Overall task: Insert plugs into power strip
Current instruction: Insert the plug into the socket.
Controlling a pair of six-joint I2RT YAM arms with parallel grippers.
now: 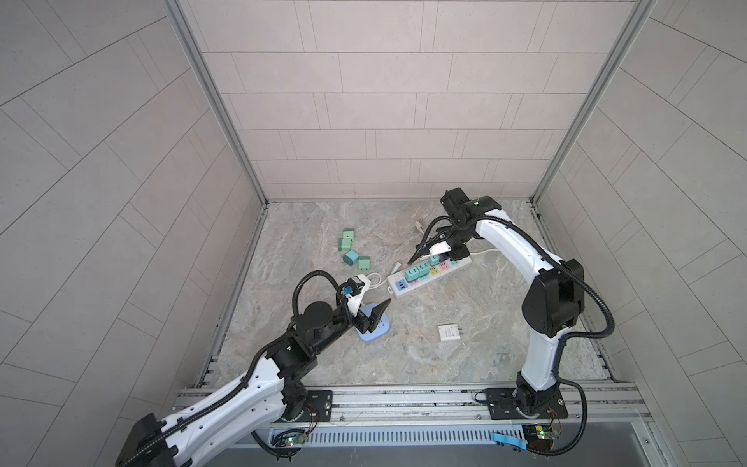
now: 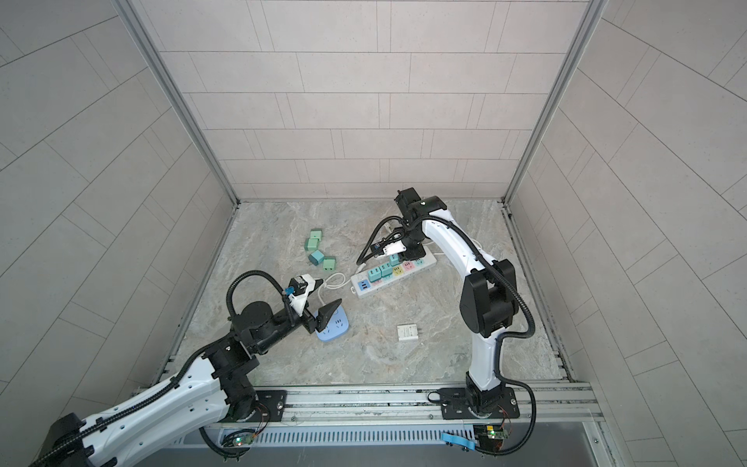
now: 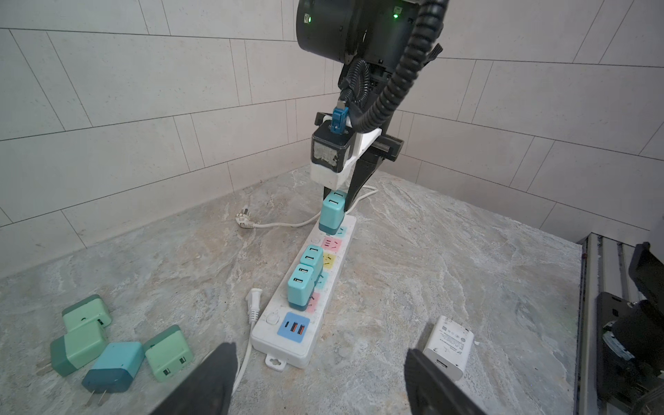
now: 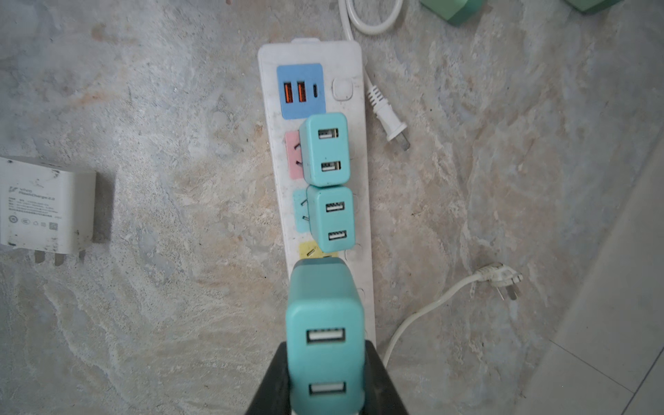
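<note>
Two blocky teal plugs point(image 4: 325, 149) seem seated; right tool point(image 4: 326, 359) pinches a third point(image 4: 325, 316), left tool point(image 3: 319, 354) gapes empty.

Teal plugs point(image 4: 325, 149), white strip point(image 4: 267, 72), grey-veined table point(image 4: 143, 323)

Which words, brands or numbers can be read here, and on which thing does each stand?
"vivo": on the white charger block.
"FlashCharge 2.0": under it, on the same face.
Smaller lines and marks below these: too blurred to read.
On the power strip and the teal plugs: no text seen.

seated plugs point(image 4: 331, 219) adjacent, yellow socket point(image 4: 309, 249) (half-hidden) free
</note>
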